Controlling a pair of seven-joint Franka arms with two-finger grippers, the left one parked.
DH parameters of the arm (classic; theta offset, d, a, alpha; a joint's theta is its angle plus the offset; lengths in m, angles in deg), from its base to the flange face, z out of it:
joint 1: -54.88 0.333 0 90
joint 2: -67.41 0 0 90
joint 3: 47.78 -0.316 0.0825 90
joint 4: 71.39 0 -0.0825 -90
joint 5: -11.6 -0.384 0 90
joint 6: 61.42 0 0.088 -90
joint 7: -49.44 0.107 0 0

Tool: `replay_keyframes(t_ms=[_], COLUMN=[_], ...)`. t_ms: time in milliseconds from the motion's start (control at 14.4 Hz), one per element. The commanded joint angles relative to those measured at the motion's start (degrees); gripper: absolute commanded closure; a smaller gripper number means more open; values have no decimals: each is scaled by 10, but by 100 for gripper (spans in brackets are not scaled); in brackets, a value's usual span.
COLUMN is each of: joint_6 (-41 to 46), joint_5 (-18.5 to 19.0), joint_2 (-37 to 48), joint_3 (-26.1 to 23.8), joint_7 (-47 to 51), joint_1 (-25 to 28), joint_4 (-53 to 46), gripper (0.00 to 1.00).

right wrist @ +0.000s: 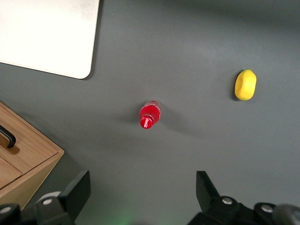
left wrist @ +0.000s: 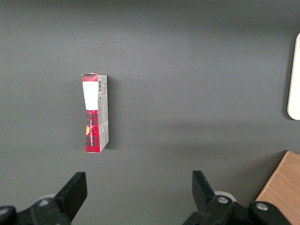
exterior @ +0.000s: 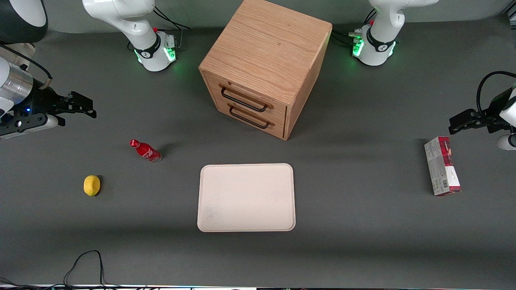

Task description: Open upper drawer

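Pointing almost straight down above the bench (exterior: 363,249) at the working arm's end, the right arm holds its pincer (exterior: 82,108) open and empty, fingers (right wrist: 77,190) spread wide, touching nothing. Below it stand a red bottle (exterior: 146,150) and a lemon (exterior: 92,185), with a cream tray (exterior: 246,197) beside them. At mid-bench the oak cabinet (exterior: 266,52) keeps its upper drawer (exterior: 246,98) shut, above the lower drawer (exterior: 250,115).
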State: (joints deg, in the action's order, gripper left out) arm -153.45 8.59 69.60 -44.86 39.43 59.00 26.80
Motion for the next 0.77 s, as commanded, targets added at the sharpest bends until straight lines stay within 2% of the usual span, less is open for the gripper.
replay_keyframes(t_ms=[0,697], joint_6=[14,26], joint_5=[6,1], joint_2=[-11,-20], joint_3=[7,3], joint_7=[-7,-7], joint_1=[6,11], joint_4=[-19,-20], gripper=[0,0])
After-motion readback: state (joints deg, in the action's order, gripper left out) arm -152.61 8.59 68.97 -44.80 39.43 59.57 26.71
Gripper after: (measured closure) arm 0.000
